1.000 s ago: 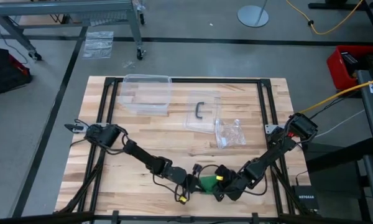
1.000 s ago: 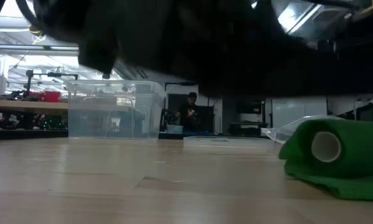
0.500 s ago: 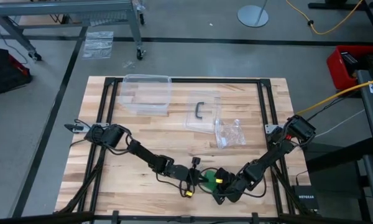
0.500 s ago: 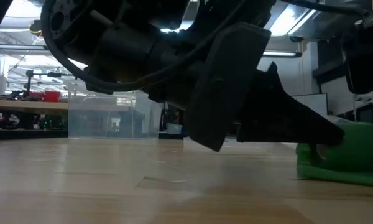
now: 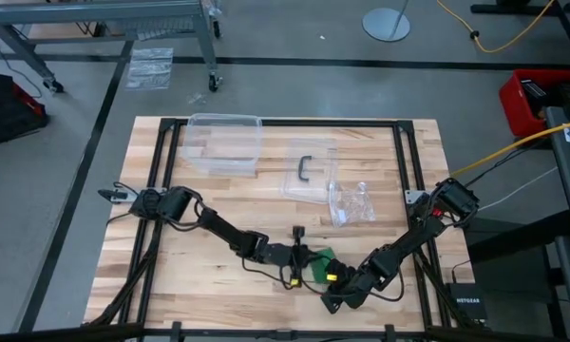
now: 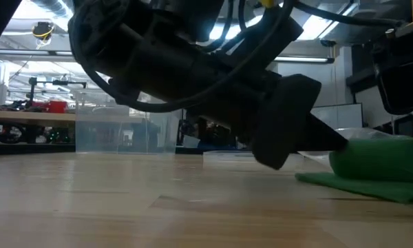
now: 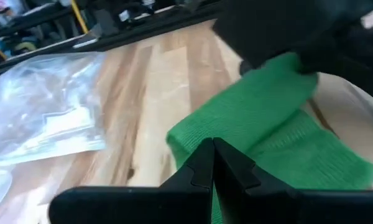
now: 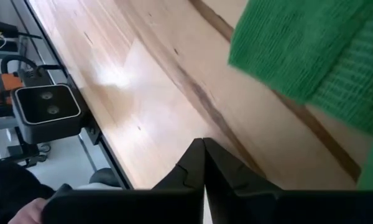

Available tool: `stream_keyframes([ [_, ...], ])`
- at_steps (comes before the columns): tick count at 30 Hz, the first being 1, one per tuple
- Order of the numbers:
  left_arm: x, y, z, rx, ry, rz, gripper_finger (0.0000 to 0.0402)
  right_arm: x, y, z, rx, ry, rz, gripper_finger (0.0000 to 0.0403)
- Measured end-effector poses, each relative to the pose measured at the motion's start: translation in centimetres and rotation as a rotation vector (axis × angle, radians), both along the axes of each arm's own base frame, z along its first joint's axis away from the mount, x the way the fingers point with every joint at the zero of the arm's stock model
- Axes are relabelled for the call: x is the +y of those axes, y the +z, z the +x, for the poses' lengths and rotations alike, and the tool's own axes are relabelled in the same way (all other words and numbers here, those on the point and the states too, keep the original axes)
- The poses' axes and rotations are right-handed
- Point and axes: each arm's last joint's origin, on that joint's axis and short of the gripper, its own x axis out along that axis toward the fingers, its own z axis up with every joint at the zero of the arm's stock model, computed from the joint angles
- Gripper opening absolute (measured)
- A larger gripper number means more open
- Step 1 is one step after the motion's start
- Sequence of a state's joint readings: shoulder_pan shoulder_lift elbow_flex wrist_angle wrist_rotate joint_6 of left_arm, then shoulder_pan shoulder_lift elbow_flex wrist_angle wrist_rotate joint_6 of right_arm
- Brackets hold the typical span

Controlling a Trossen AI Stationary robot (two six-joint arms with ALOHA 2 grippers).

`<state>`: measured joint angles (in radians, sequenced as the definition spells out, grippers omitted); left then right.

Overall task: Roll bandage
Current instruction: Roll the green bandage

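The bright green bandage lies near the table's front edge, between my two grippers. It is a loose roll with a flat tail spread on the wood. My left gripper is shut. It comes in low from the table's left, and its tips are at the roll. My right gripper is also shut. It hangs over bare wood just on the near side of the bandage and holds nothing. My left gripper meets the roll's left side with the tips of its shut fingers. The fingers slant slightly down from the table's left. The roll rests on its own tail on the table. Whether the tips only touch it or push it in, I cannot tell.
A clear plastic box stands at the back left. Its lid with a black handle and a clear plastic bag lie mid-table, behind the bandage. The low camera sits at the near edge.
My left gripper has swung toward the table's far edge and sunk until its tips came against the roll. The roll has shifted a little toward the far edge and turned, so its open end no longer faces the low camera. My right gripper has sunk slightly.
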<state>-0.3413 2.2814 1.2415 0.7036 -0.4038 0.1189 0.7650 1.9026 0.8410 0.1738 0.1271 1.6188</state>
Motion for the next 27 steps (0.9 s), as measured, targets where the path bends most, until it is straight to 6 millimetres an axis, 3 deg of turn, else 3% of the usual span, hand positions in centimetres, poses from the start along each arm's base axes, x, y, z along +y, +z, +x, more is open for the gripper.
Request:
stream_keyframes([
  [7,1.4,1.1,0.5,-0.06,0.06,-0.072,0.0,0.0,0.0,0.0,-0.01,0.003,0.005,0.0005],
  [15,-2.1,3.6,-1.4,0.037,-0.047,-0.002,0.0,0.4,0.9,0.5,-0.131,0.039,-0.001,0.0005],
  [20,-4.4,3.4,-2.6,0.101,-0.169,0.044,0.0,0.2,1.3,0.6,-0.19,0.024,-0.057,0.0005],
  [27,-4.6,2.9,-2.8,0.148,-0.219,0.029,0.0,0.2,1.4,0.7,-0.208,0.008,-0.061,0.0005],
])
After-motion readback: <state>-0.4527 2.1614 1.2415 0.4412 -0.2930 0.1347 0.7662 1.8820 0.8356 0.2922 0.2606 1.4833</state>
